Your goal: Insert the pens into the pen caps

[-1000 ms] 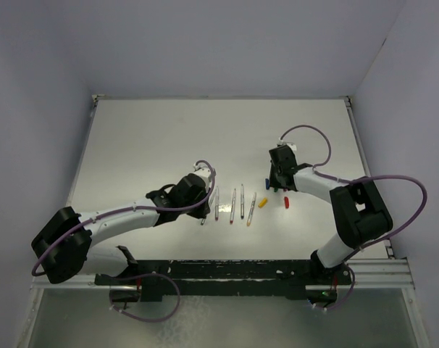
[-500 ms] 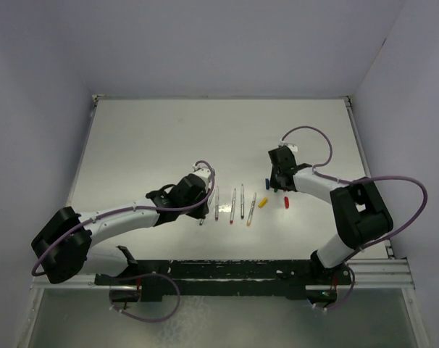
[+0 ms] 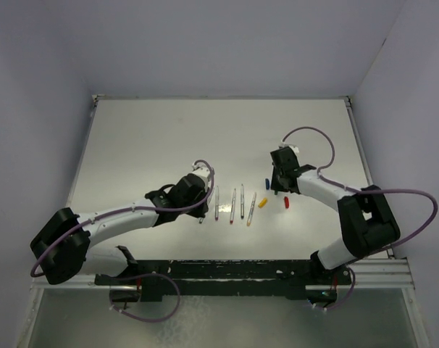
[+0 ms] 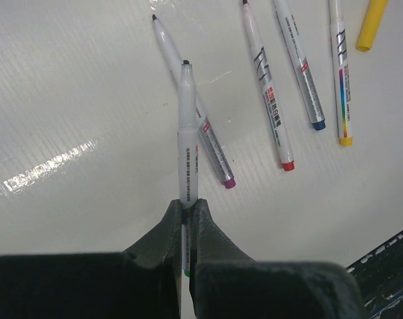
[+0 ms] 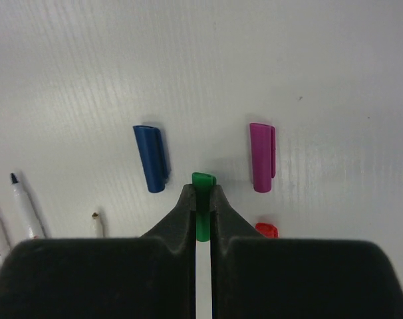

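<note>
White table point(image 3: 169, 138) fills the overhead view. Your left gripper point(image 3: 203, 215) sits low at centre-left and your right gripper point(image 3: 280, 190) right of centre. Four thin silver-grey stick pens point(image 3: 233, 205) lie in a row between them, with a yellow-orange plastic cap point(image 3: 263, 204) and a red plastic cap point(image 3: 286, 202) just right of the row.

In the left wrist view, your left gripper is clamped on a fifth silver-grey pen with a green end point(image 4: 187, 133), which points up-frame across a purple-ended pen point(image 4: 215, 156).

In the right wrist view, your right gripper pinches a green bullet-shaped cap point(image 5: 203, 179) at centre. A blue cap point(image 5: 150, 157) lies upper left of it and a magenta cap point(image 5: 262, 156) upper right.
</note>
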`<action>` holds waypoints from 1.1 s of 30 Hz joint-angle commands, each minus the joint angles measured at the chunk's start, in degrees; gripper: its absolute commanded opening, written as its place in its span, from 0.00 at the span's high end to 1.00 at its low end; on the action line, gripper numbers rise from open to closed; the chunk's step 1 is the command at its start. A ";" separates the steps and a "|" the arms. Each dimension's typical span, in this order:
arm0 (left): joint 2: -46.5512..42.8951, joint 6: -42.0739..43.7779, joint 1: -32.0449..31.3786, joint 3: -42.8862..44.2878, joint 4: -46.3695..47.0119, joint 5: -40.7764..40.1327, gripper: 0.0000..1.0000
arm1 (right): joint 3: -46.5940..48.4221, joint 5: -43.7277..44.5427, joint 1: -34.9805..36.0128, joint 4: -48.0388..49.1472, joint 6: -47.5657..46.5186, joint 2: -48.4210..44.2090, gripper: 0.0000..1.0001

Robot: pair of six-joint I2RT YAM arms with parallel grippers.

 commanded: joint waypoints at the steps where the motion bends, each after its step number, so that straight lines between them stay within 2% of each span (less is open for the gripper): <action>1: -3.15 1.40 -0.40 -0.36 5.82 -1.83 1.00 | 0.34 -2.67 0.37 2.47 -2.69 -8.93 1.00; 7: -4.10 1.60 -0.41 -2.33 12.64 -0.69 1.00 | -3.65 -9.14 0.33 13.62 -4.68 -18.89 1.00; 12: -4.02 0.94 -0.41 -5.58 25.22 5.80 1.00 | -8.62 -20.10 0.31 25.89 -2.57 -23.99 1.00; 15: -3.56 0.00 -0.41 -7.62 33.13 9.40 1.00 | -12.23 -27.52 0.33 37.41 -0.06 -24.84 1.00; 21: -2.96 -0.56 -0.38 -8.39 42.41 14.88 1.00 | -18.05 -35.66 0.25 61.66 8.18 -23.46 1.00; 26: -2.56 -2.24 -0.41 -9.74 50.54 18.14 1.00 | -21.26 -37.43 0.27 82.61 17.72 -19.28 1.00; 33: -2.37 -3.40 -0.41 -10.45 54.73 18.05 1.00 | -22.84 -38.09 0.33 97.32 26.15 -13.42 1.00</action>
